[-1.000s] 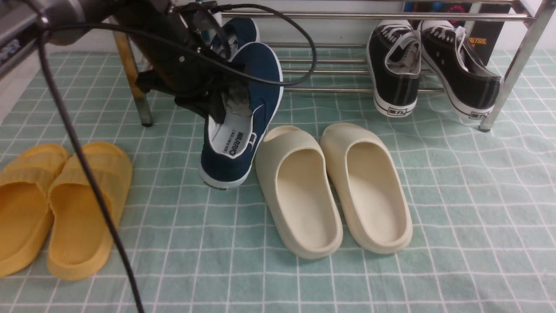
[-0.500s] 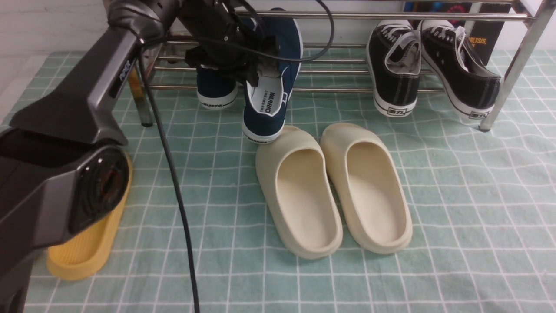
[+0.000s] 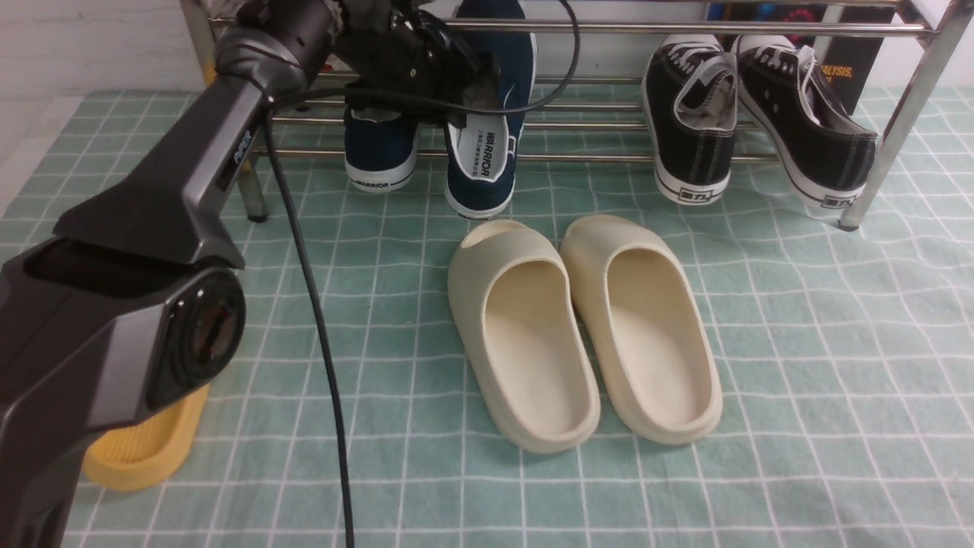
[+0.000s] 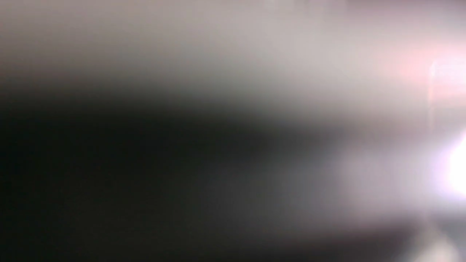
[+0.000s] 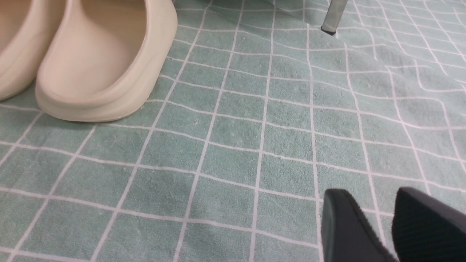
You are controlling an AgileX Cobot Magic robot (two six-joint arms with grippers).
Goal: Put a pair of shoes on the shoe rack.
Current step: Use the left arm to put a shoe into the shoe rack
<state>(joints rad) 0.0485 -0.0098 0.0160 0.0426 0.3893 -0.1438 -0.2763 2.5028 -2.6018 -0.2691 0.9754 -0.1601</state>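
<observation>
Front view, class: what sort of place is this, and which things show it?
Probably a home entryway, or a mock-up of one: a chrome shoe rack with navy slip-ons and black sneakers, and cream slides in front on a green checked cloth.

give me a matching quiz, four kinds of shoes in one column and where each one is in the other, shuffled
1 black sneakers
2 cream slides
3 yellow slide
4 navy slip-ons

a on the mat, in front of the shoe rack's middle
b at the rack's left end, by the left gripper
c on the rack's right end
d mostly hidden behind the left arm

Pairs: 1-c, 2-a, 3-d, 4-b
</observation>
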